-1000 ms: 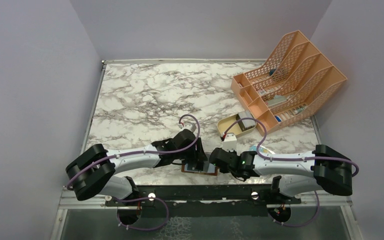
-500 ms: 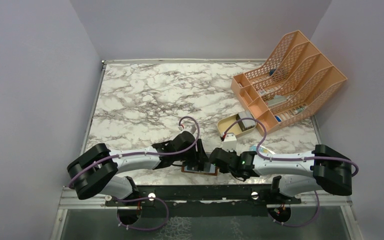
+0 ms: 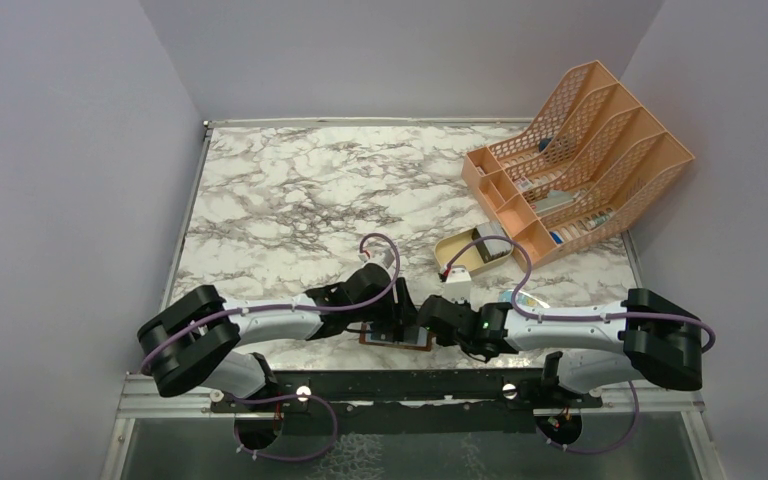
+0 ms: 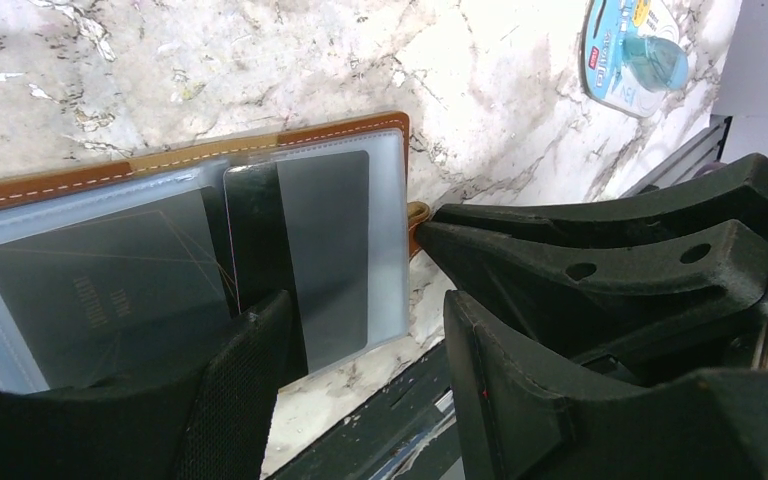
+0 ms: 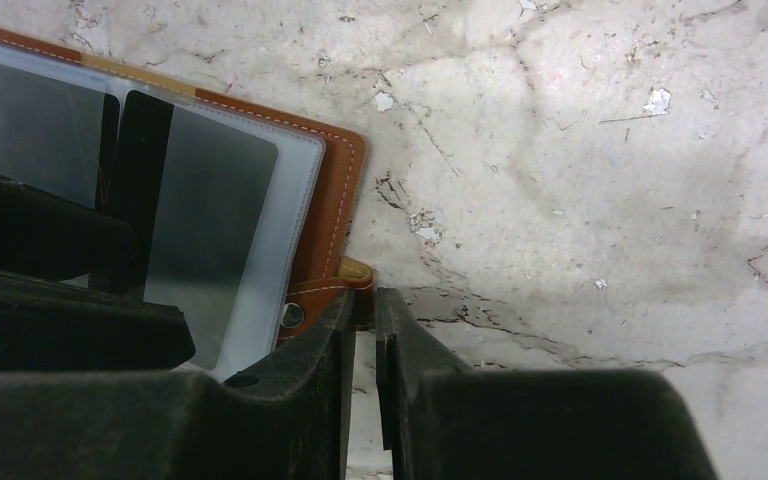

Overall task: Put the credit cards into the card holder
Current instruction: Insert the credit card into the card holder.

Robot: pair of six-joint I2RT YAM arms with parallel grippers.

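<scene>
The brown leather card holder (image 3: 397,341) lies open at the table's near edge, between both grippers. In the left wrist view its clear sleeves (image 4: 385,230) hold one dark credit card (image 4: 110,290) on the left and a second dark card (image 4: 305,250) on the right, whose left strip sticks out of the sleeve. My left gripper (image 4: 365,310) is open over that second card, its left finger (image 4: 230,400) resting on the card's near end. My right gripper (image 5: 363,295) is shut on the holder's snap strap (image 5: 355,272) at the right edge. No pale card is in view.
A blue-and-clear packet (image 4: 625,45) lies right of the holder. A tan oval tray (image 3: 475,255) and the big orange mesh file rack (image 3: 580,160) stand at the back right. The black rail (image 3: 410,385) runs right in front of the holder along the table's front edge.
My left gripper has edged to the right over the holder. The holder has shifted slightly left. The right arm has hardly moved.
</scene>
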